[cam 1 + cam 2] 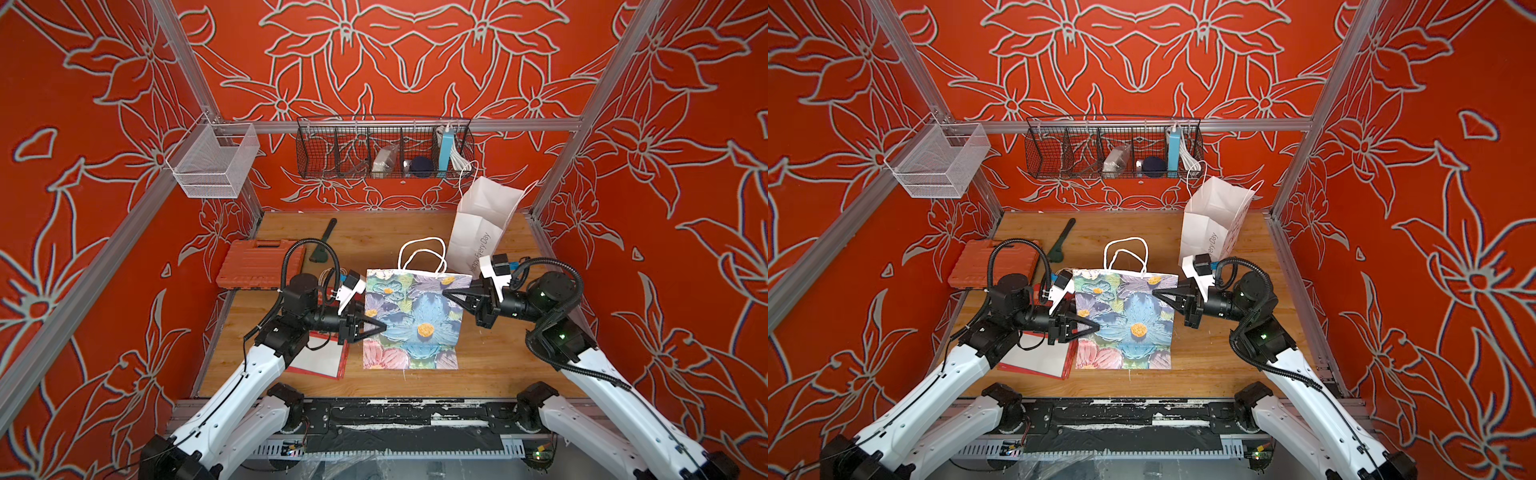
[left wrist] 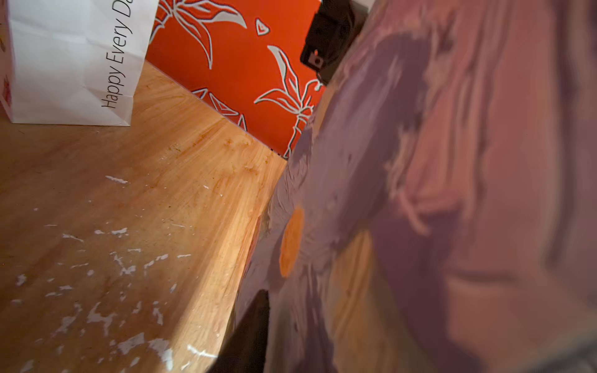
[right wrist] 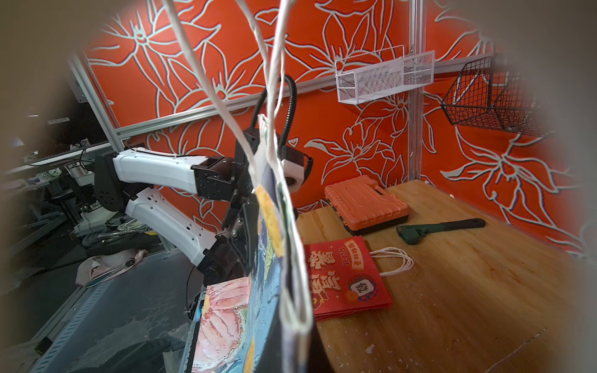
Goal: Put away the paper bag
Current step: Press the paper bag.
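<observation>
The flat floral-printed paper bag (image 1: 413, 320) was held up over the wooden surface (image 1: 490, 365), the left pincer (image 1: 384, 327) still closing on its left edge and the right pincer (image 1: 444, 292) apparently clenched on its upper right edge. Best moved in unison, taut, without tearing.

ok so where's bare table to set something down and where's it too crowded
Bare wood: the back strip between the wrench and the white bag, and the front right patch between the floral bag and the right arm. Crowded: the left side, with the orange case, the red bag and the left arm.
</observation>
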### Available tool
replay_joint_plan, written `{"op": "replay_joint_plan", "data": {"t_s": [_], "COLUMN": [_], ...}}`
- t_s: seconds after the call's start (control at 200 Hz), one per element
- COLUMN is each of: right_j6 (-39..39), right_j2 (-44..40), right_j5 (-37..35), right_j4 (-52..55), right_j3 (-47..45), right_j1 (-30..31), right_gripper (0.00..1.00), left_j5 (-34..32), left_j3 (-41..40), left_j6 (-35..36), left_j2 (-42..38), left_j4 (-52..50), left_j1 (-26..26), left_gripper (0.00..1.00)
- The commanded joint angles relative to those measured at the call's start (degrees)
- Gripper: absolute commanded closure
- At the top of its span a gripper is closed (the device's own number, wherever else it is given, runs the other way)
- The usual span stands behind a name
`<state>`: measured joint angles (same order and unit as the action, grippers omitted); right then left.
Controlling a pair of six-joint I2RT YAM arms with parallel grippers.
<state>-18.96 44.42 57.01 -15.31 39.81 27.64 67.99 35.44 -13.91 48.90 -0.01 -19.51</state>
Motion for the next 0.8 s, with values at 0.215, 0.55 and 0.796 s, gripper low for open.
{"op": "replay_joint_plan", "data": {"t_s": [0.215, 0.55, 0.796], "right_j6": [5.58, 2.79, 4.04], "right_j2": [-2.05, 0.53, -2.78], "right_j5": [-2.43, -1.47, -1.52], "right_j4": [9.0, 4.97, 7.5], "right_j3": [5.01, 7.33, 4.35], "right_j1": [0.4, 0.42, 0.49], "right_gripper": [0.51, 1.0, 0.53], "left_j5": [-0.89, -0.38, -0.34], "left_j3": [2.4, 1.43, 1.35], "left_j6": [2.15, 3.55, 1.45], "left_j2": [-0.51, -1.51, -4.28], "left_j4": [1.6, 0.41, 4.29], "left_j1": [0.0, -0.03, -0.04], "left_gripper": [1.0, 1.0, 1.0]}}
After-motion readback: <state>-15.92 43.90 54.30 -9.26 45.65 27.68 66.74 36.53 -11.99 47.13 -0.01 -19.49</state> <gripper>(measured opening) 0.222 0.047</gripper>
